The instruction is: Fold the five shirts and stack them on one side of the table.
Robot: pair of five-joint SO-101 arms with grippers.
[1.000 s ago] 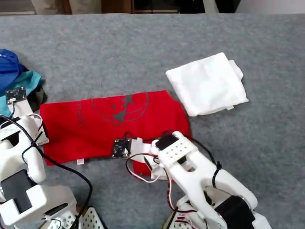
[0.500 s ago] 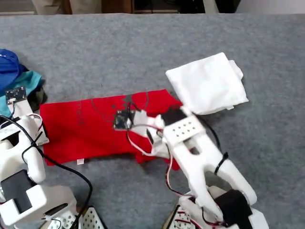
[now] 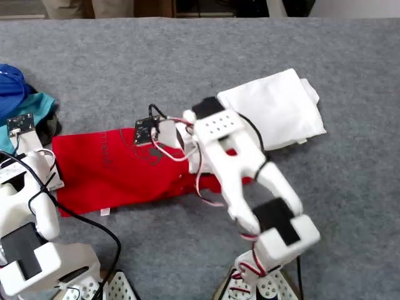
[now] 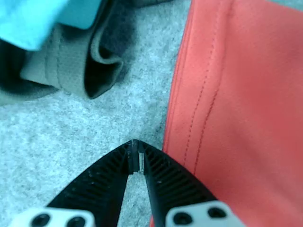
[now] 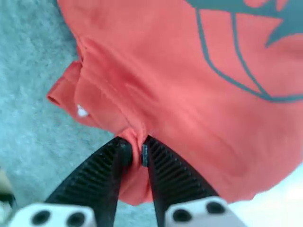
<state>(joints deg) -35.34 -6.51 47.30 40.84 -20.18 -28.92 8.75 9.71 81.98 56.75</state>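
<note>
Mid-fold on the red shirt [image 3: 106, 172]: the right claw [image 5: 135, 150] pinches its hem, lifted over the middle. The left claw [image 4: 136, 160] is closed and empty beside the left edge. Next, probably: lay the hem flat and let go.

Right arm [image 3: 247, 175]: extended from front edge toward middle of surface [image 3: 350, 187], upper link leaning forward, wrist pitched down. Right gripper [image 5: 134, 152]: jaws pinched together on a fold of red shirt [image 5: 189, 94], cloth bunched between the tips. Left arm [image 3: 28, 212]: folded low by front-left corner, along left edge. Left gripper [image 4: 136, 158]: jaws closed tip to tip, nothing between them, pointing down at surface.
</note>
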